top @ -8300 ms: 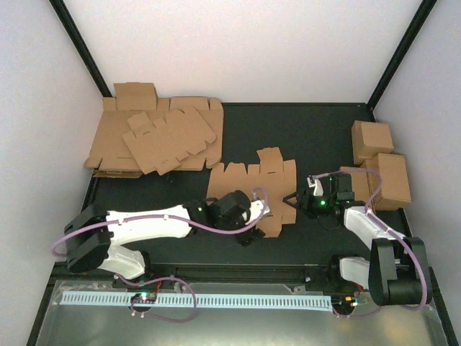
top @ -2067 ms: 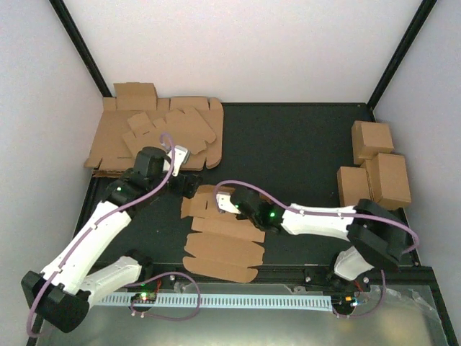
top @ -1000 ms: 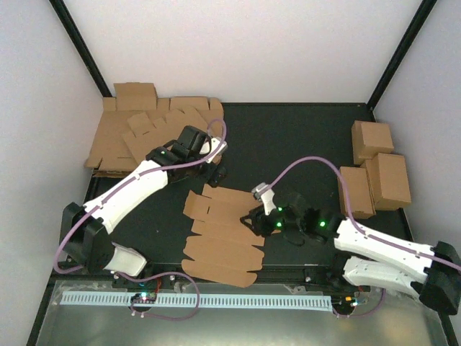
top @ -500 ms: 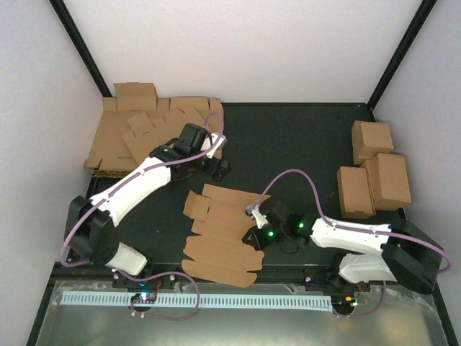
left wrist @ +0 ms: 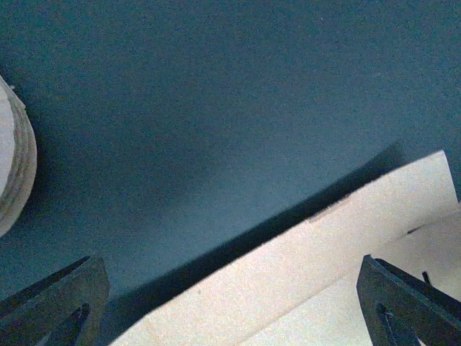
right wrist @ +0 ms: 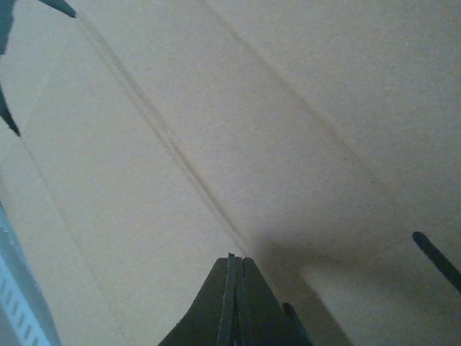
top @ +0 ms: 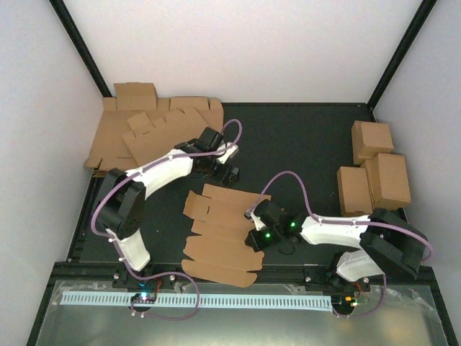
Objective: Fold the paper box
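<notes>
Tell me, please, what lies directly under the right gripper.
The right gripper, jaws shut, points down at the paper box, an unfolded sheet. Its wrist view shows mostly brown cardboard with crease lines. The black table beneath the sheet is covered there.

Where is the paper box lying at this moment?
In the top view, the paper box lies unfolded near the table's front edge, left of centre, the right gripper at its right edge and the left gripper just beyond it.
</notes>
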Controlling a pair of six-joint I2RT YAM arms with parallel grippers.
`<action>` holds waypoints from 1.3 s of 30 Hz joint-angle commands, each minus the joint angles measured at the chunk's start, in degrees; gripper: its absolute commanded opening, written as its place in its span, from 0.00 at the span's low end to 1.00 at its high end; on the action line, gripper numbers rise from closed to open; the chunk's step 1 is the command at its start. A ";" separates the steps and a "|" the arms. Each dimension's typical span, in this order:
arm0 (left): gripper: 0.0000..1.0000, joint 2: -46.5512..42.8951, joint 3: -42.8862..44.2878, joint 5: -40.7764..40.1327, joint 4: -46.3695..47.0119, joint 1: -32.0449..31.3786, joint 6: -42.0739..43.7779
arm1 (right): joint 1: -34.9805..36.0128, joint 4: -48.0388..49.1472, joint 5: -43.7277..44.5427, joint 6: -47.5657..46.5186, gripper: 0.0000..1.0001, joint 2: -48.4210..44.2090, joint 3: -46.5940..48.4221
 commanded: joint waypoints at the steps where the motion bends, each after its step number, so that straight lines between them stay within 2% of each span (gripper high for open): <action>1: 0.97 3.34 5.11 1.24 -0.38 -0.28 1.99 | -0.85 -0.02 2.29 -1.33 0.02 1.58 0.51; 8: 0.94 9.72 10.43 8.50 -4.38 -0.32 8.20 | -2.75 -1.47 2.90 -3.20 0.02 1.91 -0.19; 14: 0.93 12.71 10.96 12.18 -4.22 -0.28 9.52 | -5.83 -4.60 3.44 -6.63 0.02 1.55 0.88; 17: 0.91 14.04 11.00 11.58 -4.78 -0.29 9.39 | -7.12 -6.10 4.28 -7.81 0.02 1.57 1.95; 22: 0.91 14.60 9.78 10.25 -5.36 -0.24 8.88 | -8.67 -7.12 3.70 -9.43 0.02 2.00 2.62; 39: 0.87 9.89 -2.27 17.10 0.56 -0.09 2.32 | -9.29 -12.42 10.45 -12.35 0.02 3.71 6.78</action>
